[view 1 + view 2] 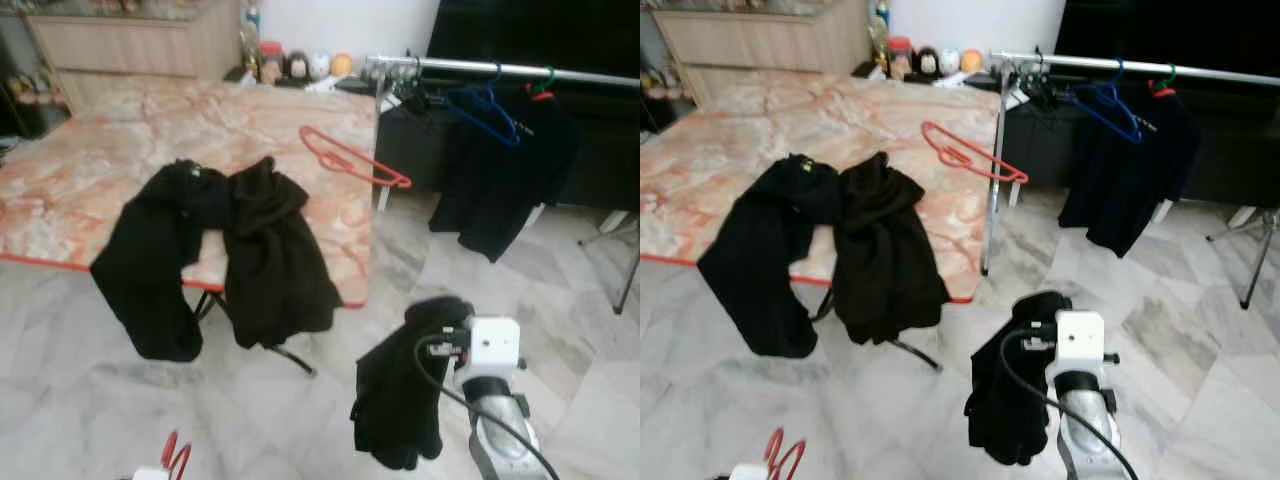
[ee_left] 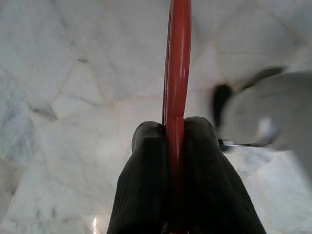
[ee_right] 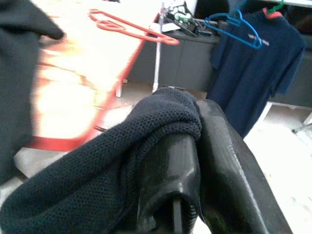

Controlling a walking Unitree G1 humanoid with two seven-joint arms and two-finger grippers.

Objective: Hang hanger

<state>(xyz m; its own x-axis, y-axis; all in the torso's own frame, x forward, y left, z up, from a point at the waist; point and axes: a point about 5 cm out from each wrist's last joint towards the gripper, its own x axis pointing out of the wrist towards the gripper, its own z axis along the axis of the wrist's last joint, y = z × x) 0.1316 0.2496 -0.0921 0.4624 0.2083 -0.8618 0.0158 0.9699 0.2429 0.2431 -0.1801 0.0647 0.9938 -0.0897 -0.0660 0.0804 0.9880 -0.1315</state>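
Bench (image 1: 90, 190) with pink-orange marbled top and red edge, on pale grey marble tile floor (image 1: 560, 290). Two black garments (image 1: 215, 250) heaped near front edge, both drooping over it toward floor. Red plastic hanger (image 1: 352, 158) lying flat at far right corner of bench, one end poking past edge. Light wood cabinet (image 1: 130, 42) behind bench; small jars and round ornaments (image 1: 295, 65) lined up beyond far edge. Silver metal clothes rail (image 1: 500, 70) right of bench, in front of dark cabinet; blue plastic hanger (image 1: 487, 108) hooked on rail, empty, beside dark navy T-shirt (image 3: 258, 63) hung on rail by green-hooked hanger (image 1: 542, 82).

Right claw (image 3: 187, 161) low in foreground, right of bench, white wrist block and black cable above it. Fingers closed tight on dark knitted garment (image 1: 400, 395); cloth bunched over fingertips, rest dangling below claw, clear of floor. Rail and navy T-shirt ahead of it, well apart.

Left claw (image 2: 174, 134) low at bottom left, over floor tiles. Both black fingers (image 2: 146, 165) pinched together on thin bar of second red plastic hanger (image 2: 178, 58), bar running straight out between pads; red loop of same hanger seen at bottom edge in eye views. Blurred grey-white robot part beside it in left wrist view, can't tell which part. Held hanger well apart from rail, not hung.
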